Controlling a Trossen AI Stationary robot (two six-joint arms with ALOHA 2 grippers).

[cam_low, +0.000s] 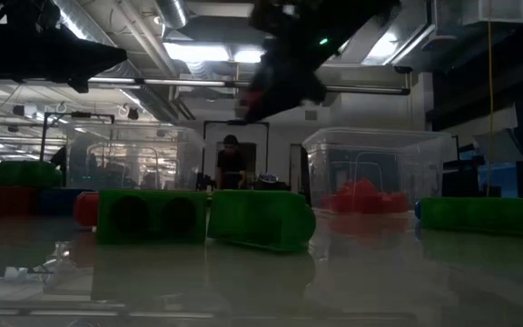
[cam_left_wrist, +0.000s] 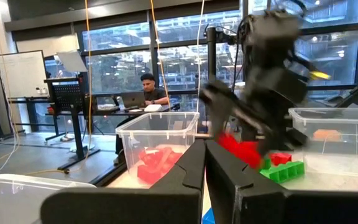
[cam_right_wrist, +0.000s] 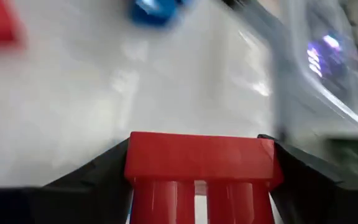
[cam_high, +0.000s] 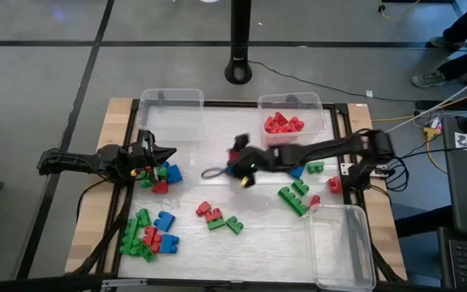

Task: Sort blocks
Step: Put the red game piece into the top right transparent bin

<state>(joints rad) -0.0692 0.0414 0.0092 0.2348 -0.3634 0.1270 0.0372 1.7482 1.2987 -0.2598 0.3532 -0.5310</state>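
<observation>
My right gripper (cam_high: pixel 240 164) hangs over the middle of the table, shut on a red block (cam_right_wrist: pixel 201 163) that is lifted well above the surface; the left wrist view shows that block (cam_left_wrist: pixel 241 151) in its fingers. My left gripper (cam_high: pixel 169 152) waits shut at the table's left side, holding nothing. Loose red, green and blue blocks lie flat on the table: a cluster by the left gripper (cam_high: pixel 160 174), another cluster at the near left (cam_high: pixel 148 235), a few in the middle (cam_high: pixel 215 215) and some at the right (cam_high: pixel 298 195). My right gripper pinches the red block between its two fingers, one on each of the block's two opposite end faces (cam_right_wrist: pixel 134 163). The fingers come from the table's right side, slanting down. The block is lifted clear of the table, its round studs toward the wrist camera.
Three clear bins stand at the table's edges: one at the far left (cam_high: pixel 171 113), one at the far right (cam_high: pixel 314 104) with several red blocks in it, one at the near right (cam_high: pixel 343 243). A person sits at a desk in the room beyond.
</observation>
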